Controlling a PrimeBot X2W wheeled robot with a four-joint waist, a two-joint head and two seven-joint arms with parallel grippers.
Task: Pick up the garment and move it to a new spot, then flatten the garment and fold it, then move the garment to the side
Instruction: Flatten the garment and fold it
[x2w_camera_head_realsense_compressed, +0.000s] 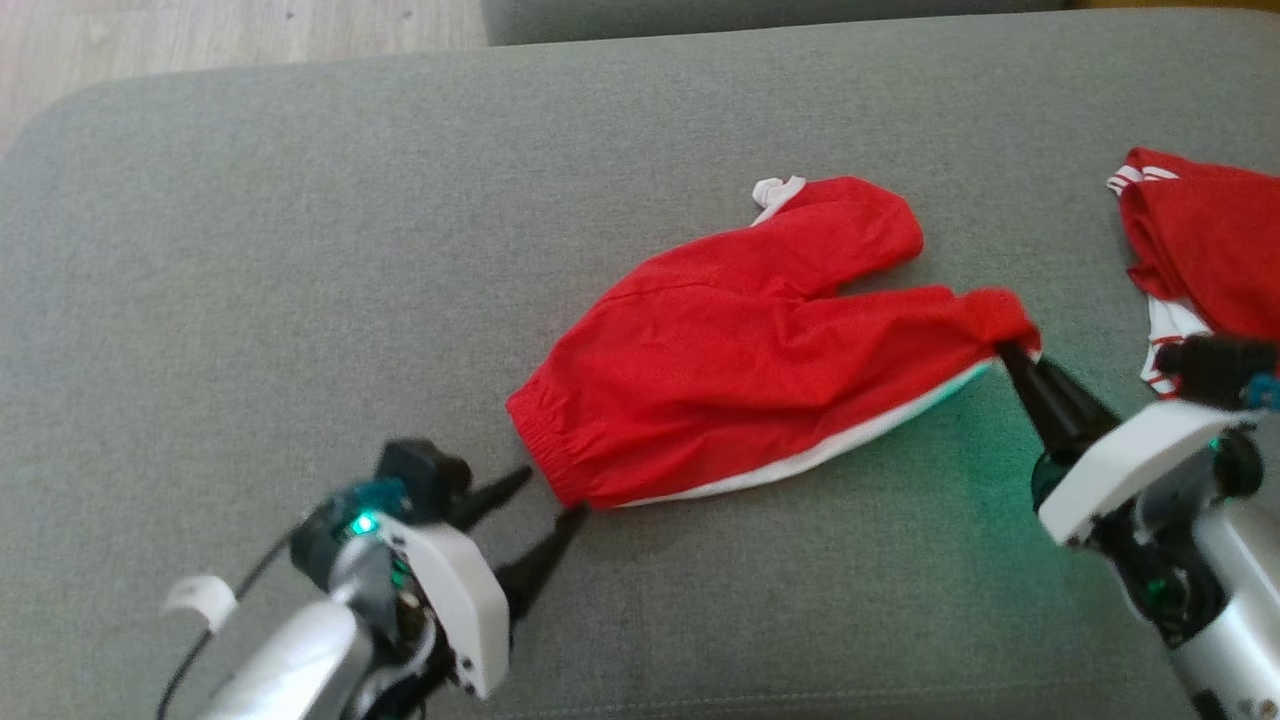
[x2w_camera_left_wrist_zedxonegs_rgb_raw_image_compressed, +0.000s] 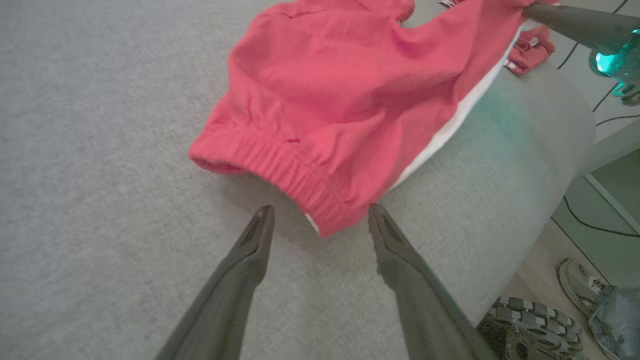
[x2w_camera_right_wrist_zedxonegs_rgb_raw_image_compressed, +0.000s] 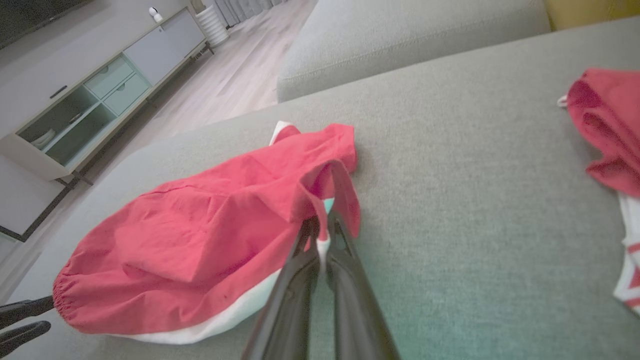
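Red shorts (x2w_camera_head_realsense_compressed: 740, 370) spread on grey sofa cushion (x2w_camera_head_realsense_compressed: 300, 250) | my left pincer (x2w_camera_head_realsense_compressed: 552, 492) apart at waistband | my right pincer (x2w_camera_head_realsense_compressed: 1010, 352) clamped on leg hem | risk: one-sided pull bunches cloth

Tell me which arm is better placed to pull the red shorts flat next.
Right, probably. The right gripper is shut on the leg hem of the red shorts, so it can pull; the left gripper stands open at the waistband, gripping nothing.
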